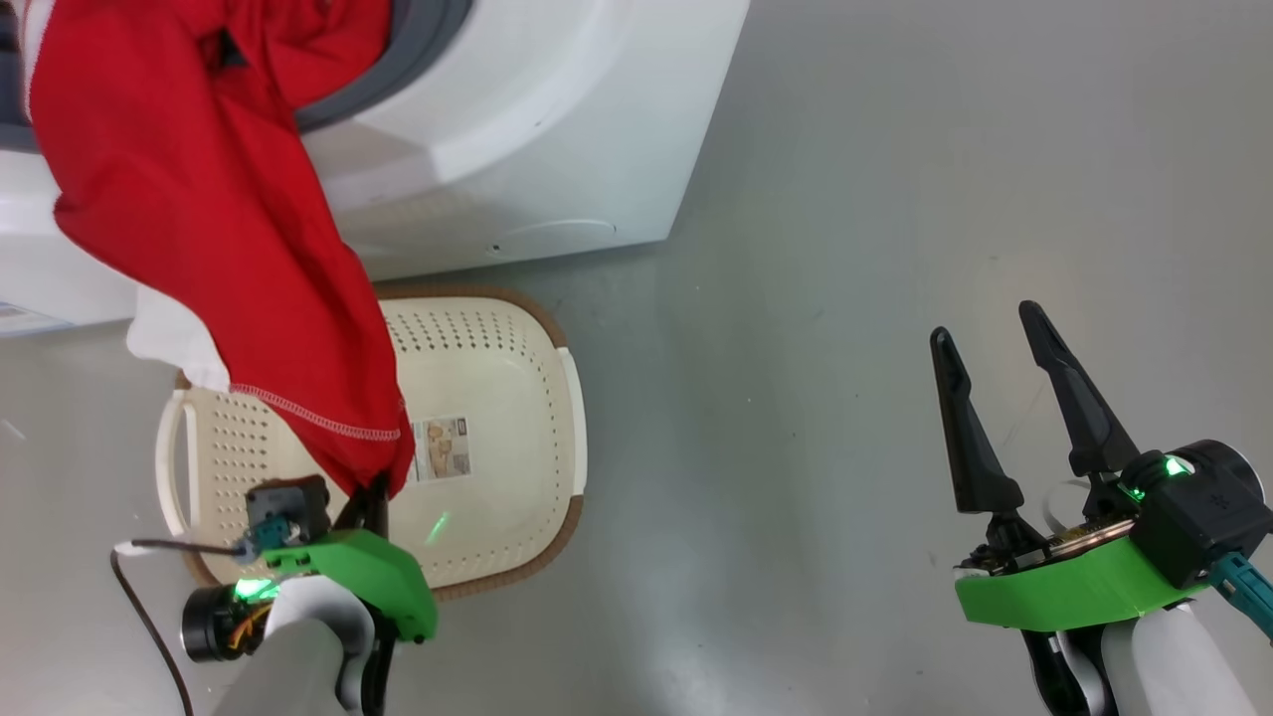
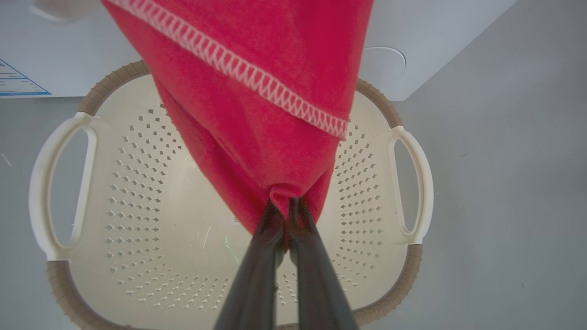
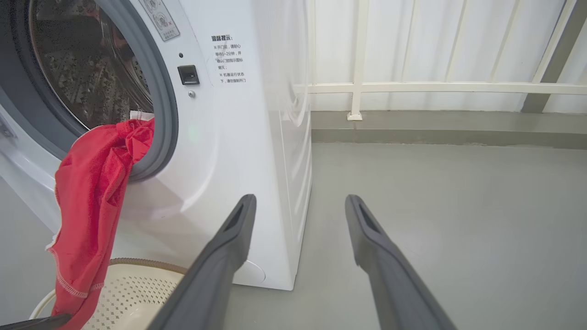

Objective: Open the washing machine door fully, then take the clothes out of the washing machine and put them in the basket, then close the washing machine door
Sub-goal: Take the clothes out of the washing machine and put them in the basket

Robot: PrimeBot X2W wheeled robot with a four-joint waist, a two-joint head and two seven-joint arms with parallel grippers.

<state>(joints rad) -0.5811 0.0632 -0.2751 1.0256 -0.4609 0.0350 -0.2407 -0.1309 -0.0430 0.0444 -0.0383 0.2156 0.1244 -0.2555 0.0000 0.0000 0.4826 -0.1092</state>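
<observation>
Clothes (image 1: 199, 199): bright red soft fabric, white zigzag hem stitching

I see both my pale forearms (image 1: 1164, 666) capped by bright green plastic wrist shells (image 1: 1064, 592) with glowing green lights (image 1: 1174, 465), the right gripper (image 1: 985, 326) and left gripper (image 2: 284, 206) long-fingered and black, a thin dark cable (image 1: 139, 597) beside the left.

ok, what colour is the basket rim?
Brown, with a woven look; the basket rim shows best in the left wrist view.

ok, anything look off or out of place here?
Only one thing: the red garment hangs stretched from the washing machine mouth down to the left gripper, which pinches its lower end above the basket. Nothing looks spilled or damaged.
</observation>
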